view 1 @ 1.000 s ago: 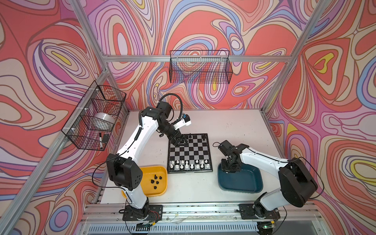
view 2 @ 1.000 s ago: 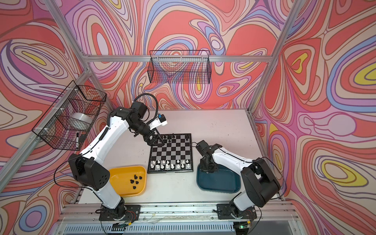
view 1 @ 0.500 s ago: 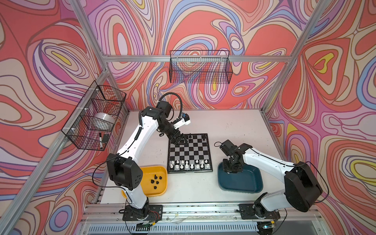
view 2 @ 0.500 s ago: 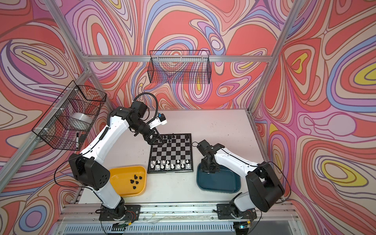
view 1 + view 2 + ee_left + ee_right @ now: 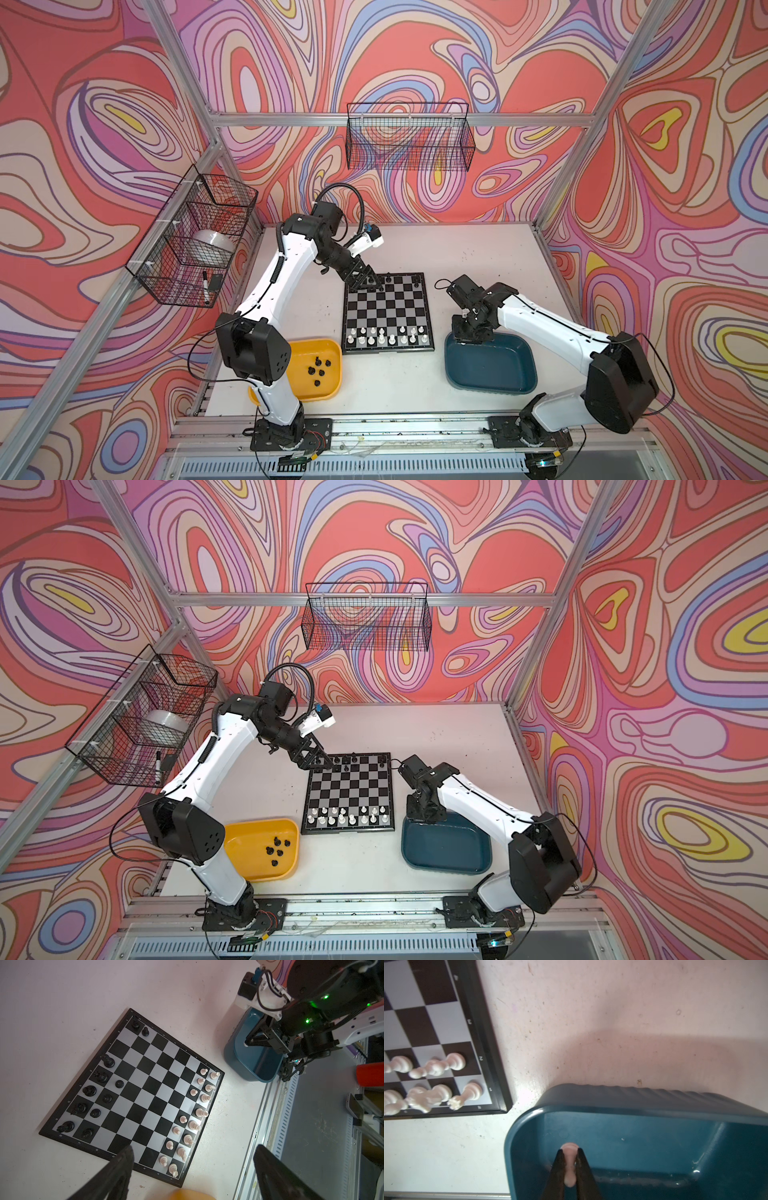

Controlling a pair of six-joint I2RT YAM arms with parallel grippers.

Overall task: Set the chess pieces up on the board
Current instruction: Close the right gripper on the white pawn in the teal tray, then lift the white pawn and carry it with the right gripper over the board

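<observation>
The right claw is clamped on a white pawn over the teal tray; the left claw stands apart. Likely next: carry it toward 9 o'clock onto the board, to its vacant pawn square

Black-silver checked board — white pawn.

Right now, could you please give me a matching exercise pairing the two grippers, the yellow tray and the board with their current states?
Column one:
1. left gripper
2. right gripper
3. yellow tray
4. board

Column two:
A. shut on a white piece
B. white pieces along its near edge
C. open, above the board's far corner
D. loose black pieces inside

Pairs: 1-C, 2-A, 3-D, 4-B
</observation>
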